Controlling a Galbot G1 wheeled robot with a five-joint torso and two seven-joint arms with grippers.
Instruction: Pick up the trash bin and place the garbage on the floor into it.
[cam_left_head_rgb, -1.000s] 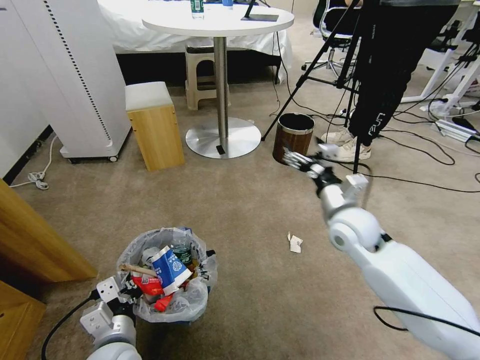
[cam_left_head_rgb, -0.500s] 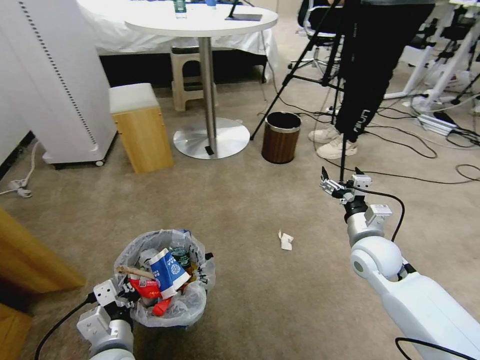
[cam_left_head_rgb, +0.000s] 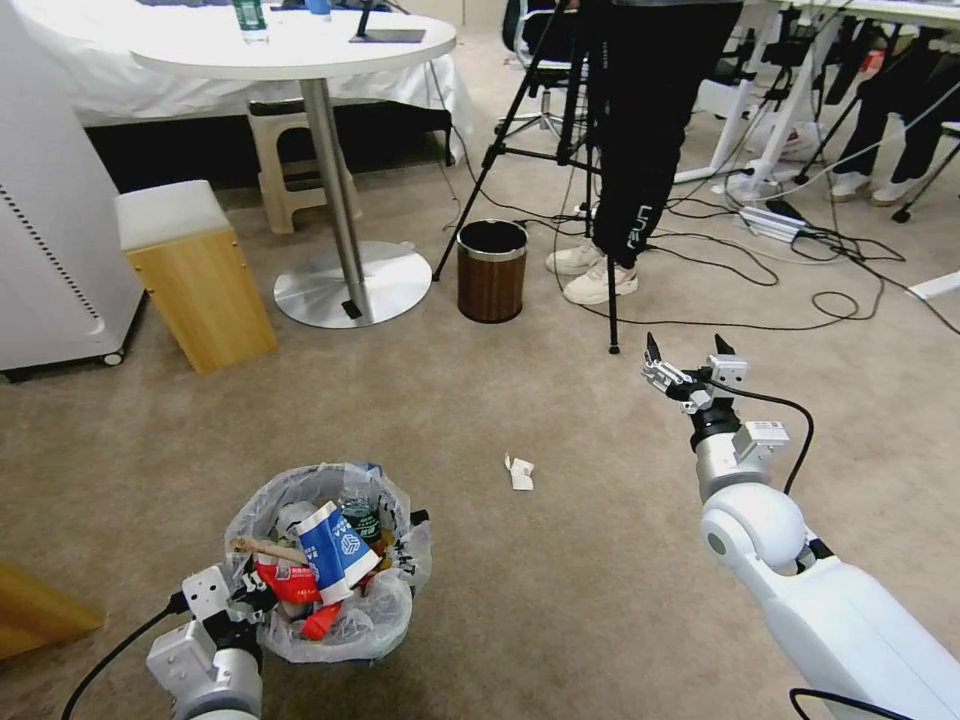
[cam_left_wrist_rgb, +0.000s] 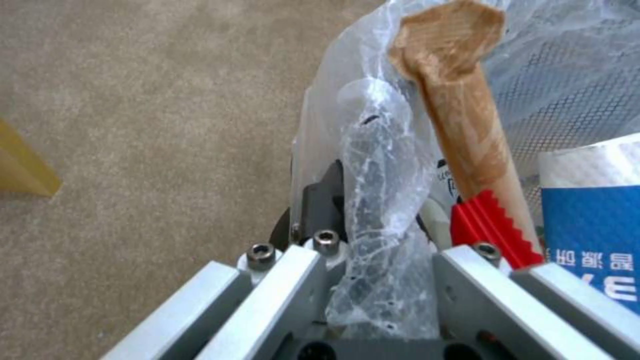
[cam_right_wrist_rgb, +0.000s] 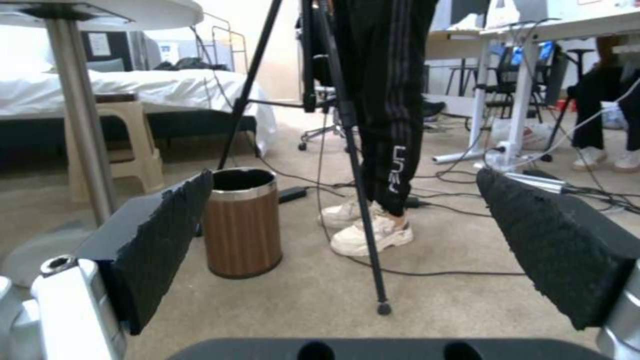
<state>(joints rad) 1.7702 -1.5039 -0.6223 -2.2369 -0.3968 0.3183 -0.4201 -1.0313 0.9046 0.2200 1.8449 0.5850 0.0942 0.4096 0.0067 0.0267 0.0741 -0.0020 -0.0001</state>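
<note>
Crinkly plastic liner is what the left hand (cam_left_head_rgb: 245, 592) pinches, at the near rim of the trash bin (cam_left_head_rgb: 325, 560), already stuffed. The right hand (cam_left_head_rgb: 685, 366) hovers spread above the carpet (cam_left_head_rgb: 560, 590); a crumpled tissue (cam_left_head_rgb: 520, 472) lies between, probably feather-light, best nipped at its raised fold.

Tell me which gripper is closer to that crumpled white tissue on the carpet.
Right. The right gripper hangs open, beyond the tissue and off to its right. The left gripper is farther, shut on the trash bin rim.
</note>
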